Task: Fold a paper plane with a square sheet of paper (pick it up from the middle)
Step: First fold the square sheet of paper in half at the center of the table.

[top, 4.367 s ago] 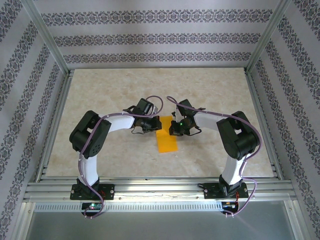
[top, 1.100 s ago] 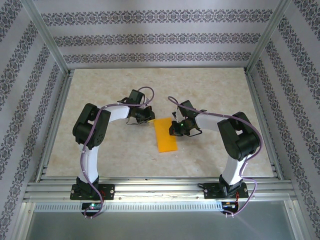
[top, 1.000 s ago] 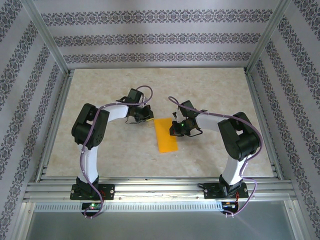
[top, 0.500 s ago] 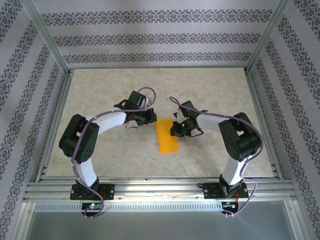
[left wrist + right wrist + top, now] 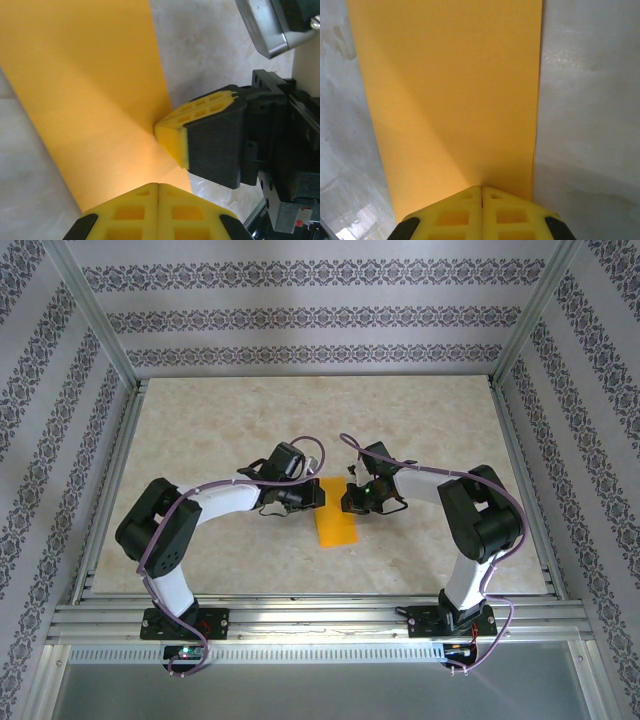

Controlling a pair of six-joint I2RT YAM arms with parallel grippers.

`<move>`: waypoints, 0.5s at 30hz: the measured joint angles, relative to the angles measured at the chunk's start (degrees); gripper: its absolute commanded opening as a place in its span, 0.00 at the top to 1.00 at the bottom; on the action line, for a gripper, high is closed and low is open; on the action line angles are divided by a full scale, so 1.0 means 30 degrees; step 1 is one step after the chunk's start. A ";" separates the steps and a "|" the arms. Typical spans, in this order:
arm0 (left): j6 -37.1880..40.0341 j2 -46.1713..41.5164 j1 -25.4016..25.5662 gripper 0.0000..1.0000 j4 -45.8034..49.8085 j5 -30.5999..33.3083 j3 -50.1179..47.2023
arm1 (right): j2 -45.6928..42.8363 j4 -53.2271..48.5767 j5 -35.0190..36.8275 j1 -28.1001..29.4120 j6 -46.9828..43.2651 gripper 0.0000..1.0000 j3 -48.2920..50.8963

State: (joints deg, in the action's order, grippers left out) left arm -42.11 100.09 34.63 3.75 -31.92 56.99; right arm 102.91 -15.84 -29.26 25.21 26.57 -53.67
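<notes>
Top view: both arms reach inward over the table (image 5: 200, 430), elbows bowed outward, wrists meeting at the far end of the sheet of paper (image 5: 335, 527). The sheet lies flat at the table's centre, folded to a narrow orange-yellow rectangle. The left gripper (image 5: 314, 496), jaws pressed together and holding nothing, points at the sheet's far left part. The right gripper (image 5: 350, 502), likewise closed and empty, points at its far right edge. Left wrist view: the two yellow tips (image 5: 158, 188) (image 5: 172, 138) stand near each other over the paper; contact cannot be confirmed. Compared with a second ago, the left gripper has moved from beside the sheet over it, its elbow swinging lower; the right arm is nearly unchanged.
</notes>
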 measured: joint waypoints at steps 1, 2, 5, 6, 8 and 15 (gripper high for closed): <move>-0.0044 0.0007 0.0087 1.00 -0.0102 -0.0029 -0.0022 | -0.0007 0.0007 0.0000 0.0000 0.0007 1.00 0.0007; -0.0073 0.0015 0.0168 1.00 -0.0168 -0.0095 -0.0058 | -0.0007 0.0015 -0.0007 0.0000 0.0007 1.00 0.0022; -0.0168 0.0073 0.0262 1.00 -0.0525 -0.0211 -0.0364 | -0.0007 0.0015 -0.0015 -0.0029 0.0007 1.00 0.0022; -0.0211 0.0124 0.0284 1.00 -0.0634 -0.0226 -0.0474 | -0.0007 0.0015 -0.0029 -0.0036 0.0007 1.00 0.0022; -0.0342 0.0299 0.0357 1.00 -0.0998 -0.0226 -0.0867 | -0.0007 0.0000 -0.0073 -0.0080 0.0007 1.00 0.0022; -0.0561 0.0692 0.0510 1.00 -0.1399 -0.0270 -0.2288 | -0.0007 0.0000 -0.0087 -0.0087 0.0000 1.00 0.0044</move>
State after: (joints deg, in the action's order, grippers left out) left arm -43.79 102.17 36.16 -0.45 -32.73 50.13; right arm 102.89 -15.84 -29.52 24.95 26.57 -53.54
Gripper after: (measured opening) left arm 0.038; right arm 0.044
